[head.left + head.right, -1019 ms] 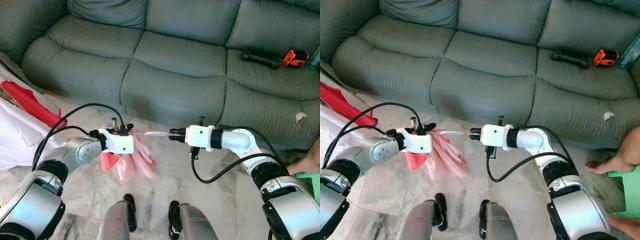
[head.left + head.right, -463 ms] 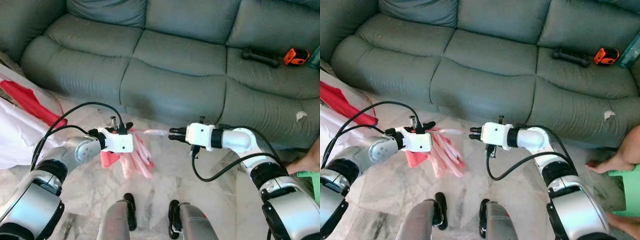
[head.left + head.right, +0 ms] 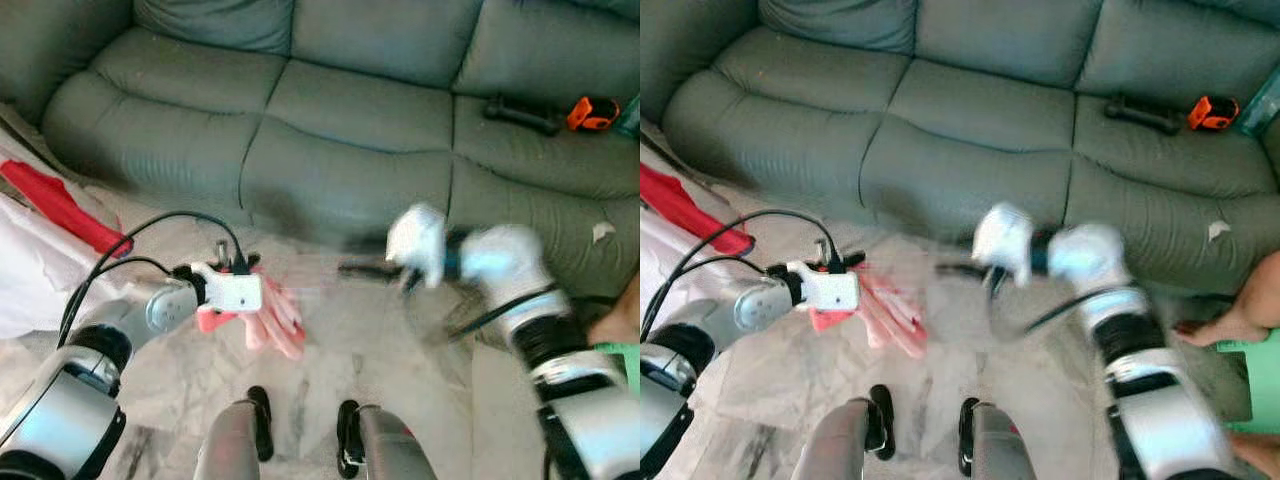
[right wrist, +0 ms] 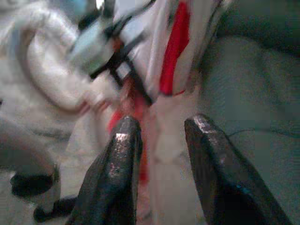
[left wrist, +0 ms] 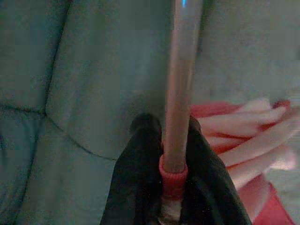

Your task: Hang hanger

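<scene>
Ahead, grey sofa (image 3: 350, 110) spans the view; its front edge sits just beyond both arms, marble floor (image 3: 320, 370) open between. White-red cloth (image 3: 40, 230) lies left. Left gripper (image 5: 171, 154) clamped on the pink hanger (image 5: 180, 84), low over floor. Right gripper (image 4: 159, 154) blurred, fingers apart, holding nothing.

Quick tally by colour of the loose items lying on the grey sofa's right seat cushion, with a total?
Black: 1, the black dumbbell-shaped bar.
Orange: 1, the small orange and black tape-measure-like gadget.
White: 1, the scrap of white paper.
Teal: 1, the clear item at the cushion's right end.
Total: 4.
</scene>
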Tool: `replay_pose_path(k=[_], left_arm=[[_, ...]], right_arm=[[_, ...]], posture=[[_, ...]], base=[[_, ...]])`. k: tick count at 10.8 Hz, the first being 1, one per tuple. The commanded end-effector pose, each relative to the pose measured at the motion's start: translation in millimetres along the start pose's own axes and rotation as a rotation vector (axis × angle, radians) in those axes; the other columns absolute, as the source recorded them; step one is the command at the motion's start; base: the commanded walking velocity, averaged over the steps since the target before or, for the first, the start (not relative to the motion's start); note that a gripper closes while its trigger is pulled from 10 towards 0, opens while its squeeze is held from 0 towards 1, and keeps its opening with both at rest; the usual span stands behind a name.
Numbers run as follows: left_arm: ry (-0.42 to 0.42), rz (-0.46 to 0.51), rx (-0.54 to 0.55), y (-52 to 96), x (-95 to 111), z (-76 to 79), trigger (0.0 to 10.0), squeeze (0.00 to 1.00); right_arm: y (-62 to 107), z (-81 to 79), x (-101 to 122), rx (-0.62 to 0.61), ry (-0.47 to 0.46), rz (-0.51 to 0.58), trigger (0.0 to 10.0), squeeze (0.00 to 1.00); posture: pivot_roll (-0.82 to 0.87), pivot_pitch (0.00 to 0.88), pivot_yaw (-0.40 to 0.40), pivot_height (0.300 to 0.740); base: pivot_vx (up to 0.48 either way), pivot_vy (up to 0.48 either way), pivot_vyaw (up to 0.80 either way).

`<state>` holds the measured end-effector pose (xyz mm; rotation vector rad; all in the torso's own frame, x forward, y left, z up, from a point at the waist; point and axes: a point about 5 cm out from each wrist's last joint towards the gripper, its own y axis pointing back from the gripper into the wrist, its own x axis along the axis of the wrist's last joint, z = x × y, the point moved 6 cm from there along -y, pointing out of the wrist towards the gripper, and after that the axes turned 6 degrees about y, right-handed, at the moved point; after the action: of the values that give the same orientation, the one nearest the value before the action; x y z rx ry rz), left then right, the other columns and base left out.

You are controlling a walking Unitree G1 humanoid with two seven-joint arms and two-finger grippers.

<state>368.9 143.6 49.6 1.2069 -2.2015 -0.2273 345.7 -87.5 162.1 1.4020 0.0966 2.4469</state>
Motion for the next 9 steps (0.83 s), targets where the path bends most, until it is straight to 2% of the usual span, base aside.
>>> replay_pose_path(k=[1, 2, 3, 4, 5, 6, 7, 8, 9], left_arm=[[0.006, -0.016, -0.023, 2.1, -4, 7.1, 0.0, 0.0], [0.017, -0.022, -0.022, 2.3, -6, 7.2, 0.0, 0.0], [0.023, -0.024, -0.023, 2.2, -6, 7.6, 0.0, 0.0], [0.093, -0.044, -0.001, 2.2, -9, 6.4, 0.0, 0.0], [0.296, -0.089, 0.091, 2.8, -19, -5.6, 0.0, 0.0], [0.498, -0.14, 0.201, 6.4, -33, -16.9, 0.0, 0.0], [0.592, -0.18, 0.262, 11.0, -44, -19.8, 0.0, 0.0], [0.7, -0.223, 0.332, 16.7, -56, -20.4, 0.0, 0.0], [0.977, -0.272, 0.516, 26.7, -76, -27.2, 0.0, 0.0]], right_arm=[[5.3, 4.7, 15, 0.019, -0.025, 0.05, 10.0, 1.0], [12.8, 15.8, 37, 0.008, -0.053, 0.119, 10.0, 1.0], [16.3, 20.2, 48, -0.008, -0.065, 0.155, 10.0, 1.0], [20.0, 29.5, 56, -0.071, -0.077, 0.192, 10.0, 1.0], [29.8, 56.9, 50, -0.307, 0.005, 0.157, 10.0, 1.0], [47.9, 80.6, 39, -0.574, 0.098, 0.084, 10.0, 1.0], [67.3, 93.6, 31, -0.755, 0.132, 0.03, 10.0, 1.0], [90.0, 101.9, 21, -0.936, 0.127, -0.018, 10.0, 1.0], [107.3, 90.6, -8, -1.072, 0.06, -0.098, 10.0, 1.0]], posture=[[-0.04, 0.243, -0.028, 0.74], [-0.04, 0.242, -0.027, 0.74], [-0.04, 0.242, -0.027, 0.74], [-0.05, 0.238, -0.026, 0.74], [-0.04, 0.234, -0.028, 0.74], [-0.04, 0.228, -0.025, 0.74], [-0.04, 0.226, -0.023, 0.74], [-0.04, 0.225, -0.021, 0.74], [-0.04, 0.223, -0.02, 0.74]], base=[[0.0, 0.0, 0.0], [0.0, 0.0, 0.0], [0.0, 0.0, 0.0], [0.0, 0.0, 0.0], [0.0, 0.0, 0.0], [0.0, 0.0, 0.0], [0.0, 0.0, 0.0], [0.0, 0.0, 0.0], [0.0, 0.0, 0.0]])
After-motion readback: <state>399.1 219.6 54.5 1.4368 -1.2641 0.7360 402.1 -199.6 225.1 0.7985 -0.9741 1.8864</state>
